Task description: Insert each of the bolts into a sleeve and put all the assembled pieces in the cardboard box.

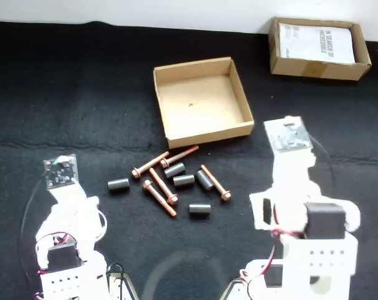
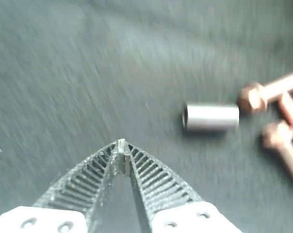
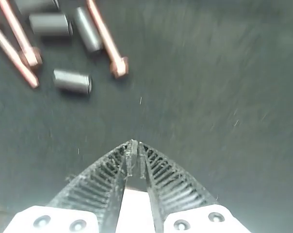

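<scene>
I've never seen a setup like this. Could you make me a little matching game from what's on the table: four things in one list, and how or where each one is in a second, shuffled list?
Things
1. open cardboard box
2. far corner box
3. bolts
4. lone sleeve

Descriptions
A. copper-coloured, loose on the mat
B. empty
C. dark grey, lying apart from the other parts
D. holds a printed sheet

Pairs: 1-B, 2-D, 3-A, 4-C.
</scene>
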Controlling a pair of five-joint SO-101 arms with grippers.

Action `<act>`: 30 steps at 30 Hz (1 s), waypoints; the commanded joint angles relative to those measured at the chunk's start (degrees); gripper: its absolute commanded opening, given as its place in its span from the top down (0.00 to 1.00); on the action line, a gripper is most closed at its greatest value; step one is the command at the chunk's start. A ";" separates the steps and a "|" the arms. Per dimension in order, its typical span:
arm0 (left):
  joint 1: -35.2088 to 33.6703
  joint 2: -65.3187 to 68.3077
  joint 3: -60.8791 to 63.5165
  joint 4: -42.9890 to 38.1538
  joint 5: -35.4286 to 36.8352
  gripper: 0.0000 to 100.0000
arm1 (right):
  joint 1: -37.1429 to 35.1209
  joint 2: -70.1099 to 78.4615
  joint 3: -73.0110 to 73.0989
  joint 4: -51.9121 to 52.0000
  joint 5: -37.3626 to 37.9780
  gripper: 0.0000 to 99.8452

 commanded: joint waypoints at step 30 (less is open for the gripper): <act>4.62 -0.22 1.80 -5.45 4.84 0.56 | -19.21 11.03 8.75 -19.38 -26.55 0.99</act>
